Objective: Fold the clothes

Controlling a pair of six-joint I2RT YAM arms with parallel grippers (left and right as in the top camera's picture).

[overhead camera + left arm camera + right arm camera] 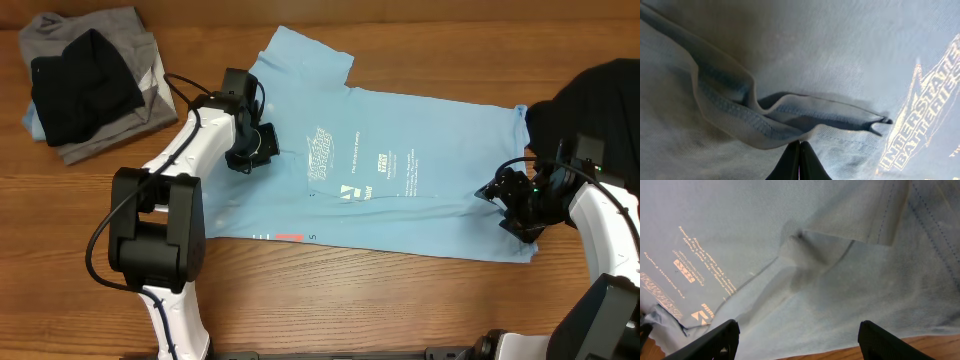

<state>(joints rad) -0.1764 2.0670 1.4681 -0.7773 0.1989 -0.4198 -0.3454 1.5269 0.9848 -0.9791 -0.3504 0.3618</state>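
A light blue T-shirt (400,200) with white print and pink-red lettering lies spread flat across the table's middle. My left gripper (262,145) is down on its left part, near the sleeve. In the left wrist view its fingertips (800,142) are pressed together at the edge of a raised hem fold (765,125), pinching the cloth. My right gripper (510,205) hovers over the shirt's right end. Its black fingers (715,340) stand wide apart above the fabric (840,280), holding nothing.
A folded grey shirt with a black one on top (90,80) lies at the back left corner. Another black garment (600,100) is heaped at the right edge behind my right arm. Bare wood (350,300) runs along the front.
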